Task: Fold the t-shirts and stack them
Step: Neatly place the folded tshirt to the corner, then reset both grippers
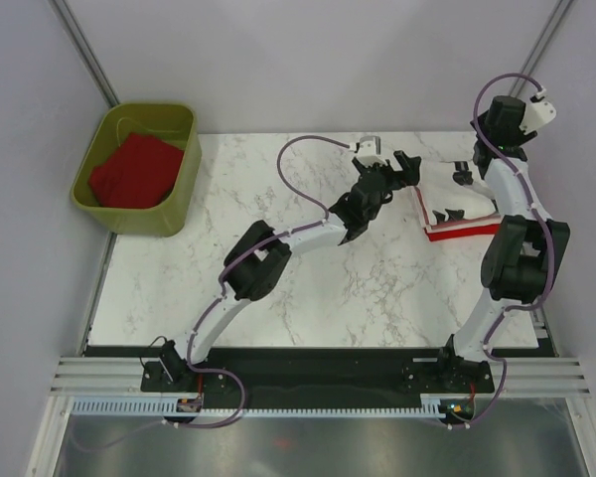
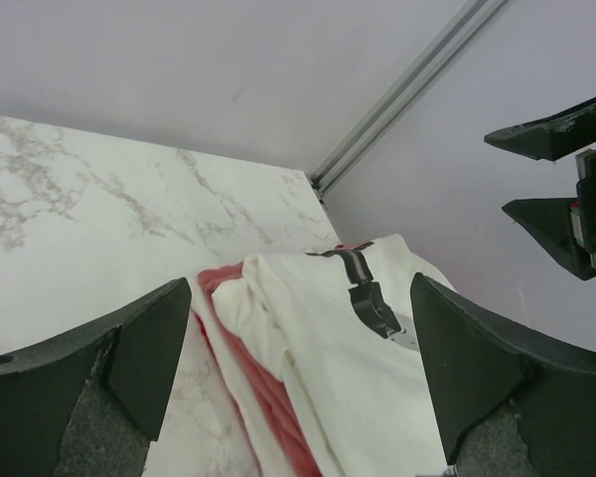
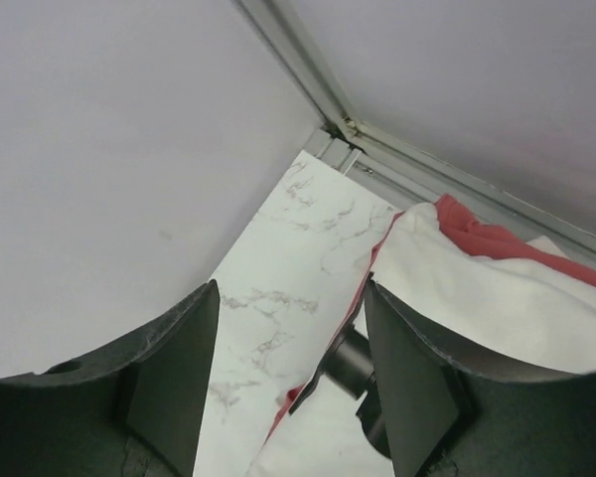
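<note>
T-shirts in two places. Far left: a red t-shirt lies bunched in an olive plastic tub, off the back-left corner of the surface, which is white marble-look, hard and smooth.

Centre-right: left gripper, fingers wide apart and clamped on nothing. It sits just at the left edge of the stack. In its wrist view, the cloth edge lies between and below the dark, wedge-shaped fingers.

Right, near the back corner: white t-shirt with small black marks, folded flat on top of a red layer that shows along the front and left edges. The cloth is matte and soft-creased, and the edges are not quite square.

Far right: right gripper, fingers also apart and empty, over the back right of the same stack.

Handling (judgement): light, limp and not fragile. The cloth will sag and unfold if lifted from one point, and a pinch could easily catch two layers at once. The marble probably lets the cloth slide easily. Best hold is a folded edge or corner, one gripper on each side, keeping it taut and low.

Progress (judgement): two shirts stacked. The one in the tub is not yet folded.
</note>
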`<state>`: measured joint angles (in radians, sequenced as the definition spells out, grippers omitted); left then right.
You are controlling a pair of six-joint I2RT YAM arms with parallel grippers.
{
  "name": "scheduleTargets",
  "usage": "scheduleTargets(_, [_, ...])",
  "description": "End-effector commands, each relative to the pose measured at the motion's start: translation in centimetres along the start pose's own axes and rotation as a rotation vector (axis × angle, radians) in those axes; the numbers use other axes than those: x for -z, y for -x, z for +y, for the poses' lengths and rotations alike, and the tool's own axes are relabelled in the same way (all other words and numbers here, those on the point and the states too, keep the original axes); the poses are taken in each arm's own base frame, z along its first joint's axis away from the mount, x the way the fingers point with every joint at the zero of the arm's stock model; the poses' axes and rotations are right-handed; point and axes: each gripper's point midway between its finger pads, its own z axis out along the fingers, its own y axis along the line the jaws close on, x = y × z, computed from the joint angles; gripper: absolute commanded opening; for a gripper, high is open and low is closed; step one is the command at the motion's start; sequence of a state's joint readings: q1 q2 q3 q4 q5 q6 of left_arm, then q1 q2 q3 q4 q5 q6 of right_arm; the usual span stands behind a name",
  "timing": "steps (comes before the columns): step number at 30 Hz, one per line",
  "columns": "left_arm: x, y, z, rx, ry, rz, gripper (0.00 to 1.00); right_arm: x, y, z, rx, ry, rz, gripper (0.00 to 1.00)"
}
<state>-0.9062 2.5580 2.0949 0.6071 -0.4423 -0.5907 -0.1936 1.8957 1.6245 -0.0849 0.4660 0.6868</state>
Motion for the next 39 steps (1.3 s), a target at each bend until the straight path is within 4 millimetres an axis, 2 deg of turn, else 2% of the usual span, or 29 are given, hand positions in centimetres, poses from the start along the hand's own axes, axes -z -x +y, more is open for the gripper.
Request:
scheduleTargets(1, [2.1, 8.1, -1.4, 0.039, 0.044, -0.085, 0.98, 3.4, 0.7, 2.7, 0.086, 0.125, 0.008, 0.7])
scheduleTargets(2, [2.5, 8.2, -0.4, 0.041, 0.063, -0.073, 0.99, 4.4, -0.7, 4.1, 0.121, 0.175, 0.035, 0.75])
scheduleTargets(3, [3.5, 10.6, -1.1, 0.083, 0.06, -0.088, 1.0, 4.9, -1.9, 4.2, 0.152, 0.193, 0.058, 0.77])
scheduleTargets(4, [4.9, 8.5, 1.5, 0.068, 0.105, -0.029, 1.0, 5.8, -2.0, 4.7, 0.173, 0.215, 0.06, 0.8])
scheduleTargets(5, [5.8, 9.0, 2.5, 0.079, 0.124, -0.019, 1.0, 6.6, -2.6, 5.0, 0.188, 0.234, 0.071, 0.86])
scheduleTargets(6, [6.7, 9.0, 3.2, 0.113, 0.142, -0.005, 1.0, 7.7, -4.5, 5.5, 0.215, 0.263, 0.108, 0.92])
scheduleTargets(7, [8.6, 9.0, 4.5, 0.11, 0.17, 0.024, 1.0, 9.0, -4.4, 6.1, 0.224, 0.29, 0.105, 0.98])
scheduleTargets(9, [10.3, 9.4, 6.2, 0.101, 0.197, 0.058, 1.0, 11.4, -6.9, 6.7, 0.271, 0.332, 0.147, 0.98])
scheduleTargets(10, [12.3, 10.1, 7.4, 0.075, 0.237, 0.081, 1.0, 12.6, -6.8, 6.9, 0.277, 0.35, 0.15, 0.98])
scheduleTargets(11, [13.2, 10.7, 8.7, 0.051, 0.272, 0.091, 1.0, 13.9, -7.7, 7.3, 0.296, 0.374, 0.165, 0.98])
scheduleTargets(12, [14.2, 11.7, 9.3, 0.045, 0.294, 0.093, 1.0, 14.5, -8.9, 6.5, 0.318, 0.37, 0.187, 0.98])
scheduleTargets(13, [15.9, 11.1, 10.9, 0.03, 0.32, 0.14, 1.0, 15.7, -8.8, 6.4, 0.325, 0.384, 0.188, 0.98])
scheduleTargets(14, [17.0, 14.0, 11.4, 0.041, 0.329, 0.121, 1.0, 17.1, -9.7, 6.6, 0.346, 0.409, 0.203, 0.98])
scheduleTargets(15, [18.0, 14.7, 12.2, 0.051, 0.342, 0.133, 1.0, 17.8, -11.0, 5.7, 0.391, 0.413, 0.221, 0.98])
scheduleTargets(16, [19.6, 13.9, 13.5, 0.053, 0.349, 0.189, 1.0, 19.0, -10.5, 5.8, 0.397, 0.431, 0.206, 0.98])
scheduleTargets(17, [20.9, 16.6, 14.3, 0.067, 0.363, 0.169, 1.0, 20.2, -12.2, 5.4, 0.432, 0.453, 0.231, 0.98])
scheduleTargets(18, [22.4, 16.2, 15.8, 0.06, 0.391, 0.197, 1.0, 21.0, -12.6, 5.3, 0.463, 0.477, 0.234, 0.98])
scheduleTargets(19, [23.4, 16.9, 16.4, 0.054, 0.406, 0.192, 1.0, 22.3, -12.5, 5.6, 0.47, 0.508, 0.229, 0.98])
scheduleTargets(20, [24.9, 18.5, 16.8, 0.028, 0.428, 0.175, 1.0, 23.9, -14.3, 5.5, 0.5, 0.543, 0.256, 0.98])
scheduleTargets(21, [26.3, 18.2, 17.6, 0.005, 0.453, 0.179, 1.0, 25.2, -14.4, 5.9, 0.493, 0.576, 0.253, 0.98])
scheduleTargets(23, [28.1, 19.3, 17.0, 0.028, 0.433, 0.151, 1.0, 28.3, -17.3, 6.2, 0.519, 0.661, 0.309, 0.98])
scheduleTargets(24, [29.3, 18.1, 17.7, 0.032, 0.438, 0.179, 1.0, 29.4, -17.9, 6.4, 0.52, 0.692, 0.317, 0.98])
scheduleTargets(26, [31.0, 17.4, 17.6, 0.026, 0.402, 0.209, 1.0, 31.8, -20.5, 5.5, 0.567, 0.733, 0.353, 0.98])
scheduleTargets(28, [32.3, 16.4, 18.1, -0.003, 0.394, 0.238, 1.0, 33.9, -21.8, 4.8, 0.583, 0.77, 0.38, 0.98])
scheduleTargets(29, [32.9, 16.0, 18.7, -0.036, 0.398, 0.247, 1.0, 34.0, -23.2, 2.8, 0.615, 0.752, 0.406, 0.98])
scheduleTargets(30, [33.9, 15.2, 19.7, -0.059, 0.407, 0.254, 1.0, 34.7, -22.3, 3.3, 0.562, 0.795, 0.371, 0.98])
scheduleTargets(32, [34.6, 14.9, 21.0, -0.118, 0.42, 0.236, 1.0, 34.5, -23.0, 1.4, 0.557, 0.79, 0.367, 0.98])
scheduleTargets(33, [35.0, 14.6, 21.6, -0.13, 0.428, 0.238, 1.0, 34.7, -22.1, 1.7, 0.525, 0.805, 0.336, 0.98])
scheduleTargets(39, [34.1, 14.2, 21.0, -0.11, 0.405, 0.244, 1.0, 34.8, -22.8, 1.0, 0.526, 0.817, 0.35, 0.98])
